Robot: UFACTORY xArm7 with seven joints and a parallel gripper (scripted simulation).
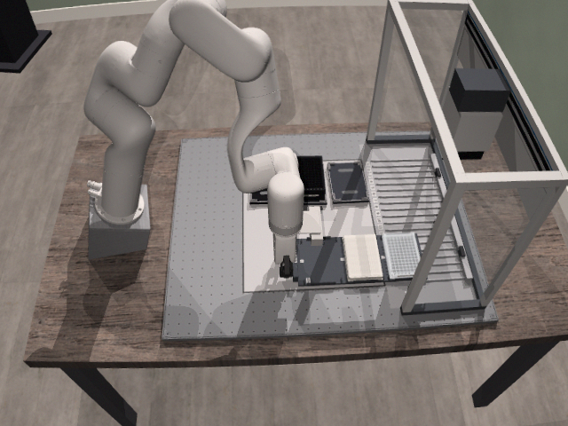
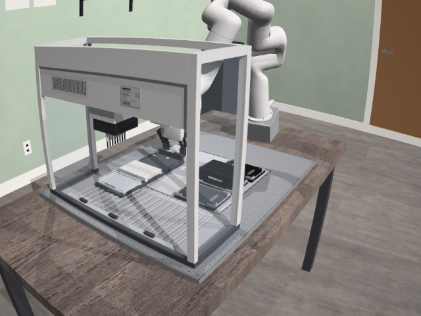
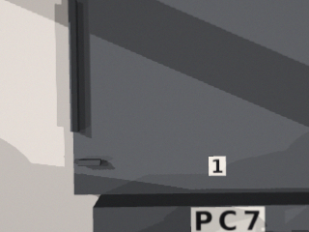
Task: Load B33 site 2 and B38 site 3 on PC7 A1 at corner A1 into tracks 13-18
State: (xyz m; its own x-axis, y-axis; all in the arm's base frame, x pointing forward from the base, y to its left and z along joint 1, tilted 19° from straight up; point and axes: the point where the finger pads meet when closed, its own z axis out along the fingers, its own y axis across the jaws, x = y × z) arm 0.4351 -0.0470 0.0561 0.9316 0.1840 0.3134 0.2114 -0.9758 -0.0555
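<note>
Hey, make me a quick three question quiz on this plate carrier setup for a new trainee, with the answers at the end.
1. True or false: site 1 of carrier PC7 holds a plate.
2. Which end of the carrier is the gripper at: (a) handle end, (b) rail end?
3. What stands in the middle nest?

Key
1. False; it is bare.
2. (a), open, gripping nothing.
3. The dark deep-well block.

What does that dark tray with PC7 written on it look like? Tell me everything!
The tray is long, flat and dark grey, labelled PC7 at its handle end. Spot 1 is bare; a cream plate and a clear plate sit further along. Its far end reaches the rails. The gripper hangs open at the handle.
</note>
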